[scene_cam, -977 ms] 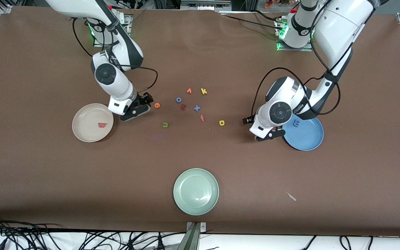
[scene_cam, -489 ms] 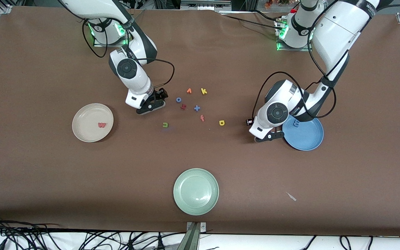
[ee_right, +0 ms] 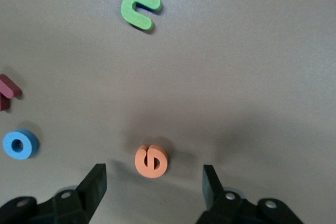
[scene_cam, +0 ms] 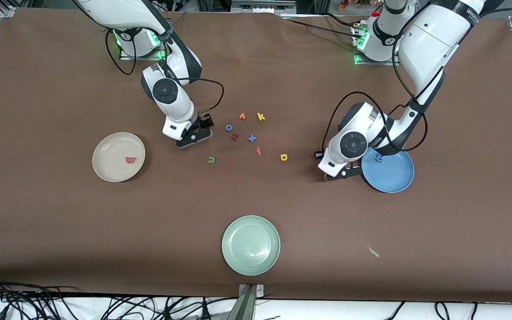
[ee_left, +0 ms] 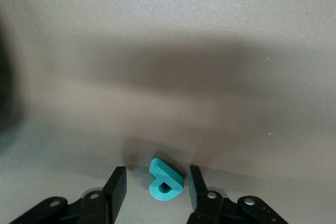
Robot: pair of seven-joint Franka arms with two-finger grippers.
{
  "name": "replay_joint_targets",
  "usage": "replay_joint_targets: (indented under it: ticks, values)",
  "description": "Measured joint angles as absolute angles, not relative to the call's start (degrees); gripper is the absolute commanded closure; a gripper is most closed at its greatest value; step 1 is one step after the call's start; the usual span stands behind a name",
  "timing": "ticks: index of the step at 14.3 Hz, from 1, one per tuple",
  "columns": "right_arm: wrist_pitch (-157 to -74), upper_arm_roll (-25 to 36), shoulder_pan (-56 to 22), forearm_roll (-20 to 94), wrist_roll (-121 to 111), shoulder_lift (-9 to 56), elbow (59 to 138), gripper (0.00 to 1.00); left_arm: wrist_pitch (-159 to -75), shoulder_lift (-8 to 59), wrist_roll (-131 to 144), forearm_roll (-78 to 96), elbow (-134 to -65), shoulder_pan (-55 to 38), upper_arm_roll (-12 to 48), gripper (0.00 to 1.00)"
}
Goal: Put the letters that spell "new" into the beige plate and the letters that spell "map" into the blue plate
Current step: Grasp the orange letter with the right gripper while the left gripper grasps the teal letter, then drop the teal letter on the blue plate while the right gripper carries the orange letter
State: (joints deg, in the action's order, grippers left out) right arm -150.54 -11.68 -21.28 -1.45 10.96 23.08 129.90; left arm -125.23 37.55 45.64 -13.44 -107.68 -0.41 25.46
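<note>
In the front view, the beige plate lies toward the right arm's end of the table with the pinkish-red "w" lying in it. The right gripper is down at the table, between that plate and the cluster of loose letters. In the right wrist view its fingers stand spread wide, and the orange "e" lies flat on the table between them, clear of both, about midway from one finger to the other. The green "n" lies on the table near the right gripper and nearer the front camera, apart from it. The blue "o", the dark red letter and the other loose letters lie in the middle of the table, and the yellow "a" lies on the table toward the left arm's end. The left gripper is low at the table just beside the blue plate. In the left wrist view the teal "p" stands tilted on the table between its fingers, which are partly closed around it with a small gap on each side. The blue "m" lies in the blue plate, partly hidden by the left arm.
</note>
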Motion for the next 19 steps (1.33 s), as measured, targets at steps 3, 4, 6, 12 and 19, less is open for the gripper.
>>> replay_joint_targets:
  ticks: [3,4,6,12,19]
  values:
    - [-150.66,-11.65,-21.27,-2.63,10.97,23.52,129.9,0.31,-125.75,37.4,45.64,-13.44,-107.69,-0.38,25.72,0.91]
    - [-150.74,-11.62,-21.27,-2.69,10.97,23.6,129.9,0.34,-125.74,37.28,45.64,-13.44,-107.79,-0.34,25.67,0.94]
    - [-150.9,-11.59,-21.27,-2.74,10.97,23.76,129.84,0.34,-125.74,37.28,45.64,-13.44,-107.82,-0.21,25.69,0.94]
    - [-151.36,-11.56,-21.28,-3.13,10.97,24.46,129.23,0.38,-119.5,34.7,44.7,-13.52,-105.16,1.45,25.58,0.94]
    - [-151.38,-11.53,-21.35,-3.5,10.99,24.47,129.04,0.61,-113.65,32.28,23.73,-13.62,-102.51,12.48,24.61,0.88]
